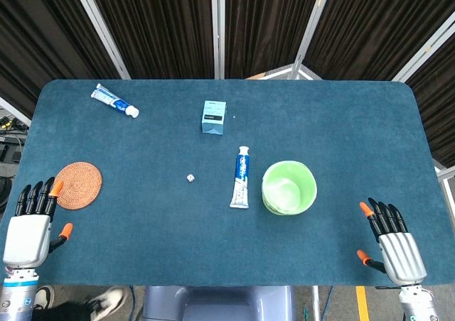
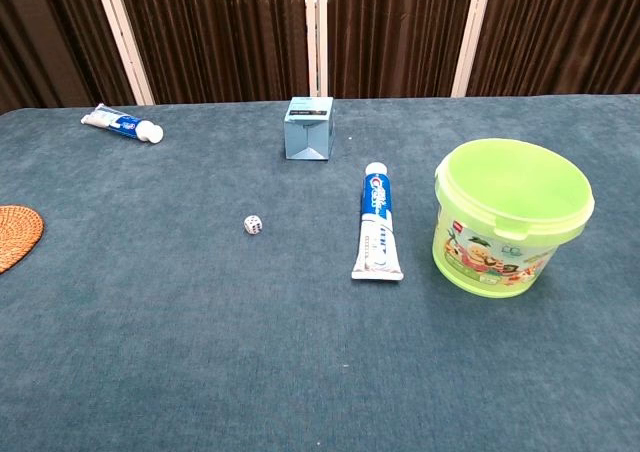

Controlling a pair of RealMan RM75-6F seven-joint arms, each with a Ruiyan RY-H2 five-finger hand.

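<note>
1. The landmark was a lime-green plastic bucket (image 1: 288, 187), standing upright and uncovered on the dark teal surface (image 1: 142, 250); the chest view showed a printed label on its front (image 2: 510, 217).
2. Just to the left of the bucket lay a blue-and-white toothpaste tube (image 1: 242, 177), lengthwise, its cap pointing toward the far edge and its flat crimped end toward the robot, near the bucket but not touching it.
3. Farther left of the bucket, beyond that tube, sat a small white die (image 1: 190, 178), apart from everything else.
4. Behind the bucket and to its left stood a small light-blue box (image 1: 213, 117).
5. A second toothpaste tube (image 1: 114, 100) lay well away from the bucket, near the far left corner, tilted on the diagonal.
6. A round woven coaster (image 1: 78, 185) lay far to the left of the bucket, near the left edge.
7. The left robot hand (image 1: 32, 225) hovered over the near left edge, fingers straight and spread, holding nothing, its fingertips just beside the coaster.
8. The right robot hand (image 1: 391, 239) hovered over the near right edge, to the right of the bucket and nearer the robot, fingers straight and apart, empty.
9. Only the head view showed either hand.
</note>
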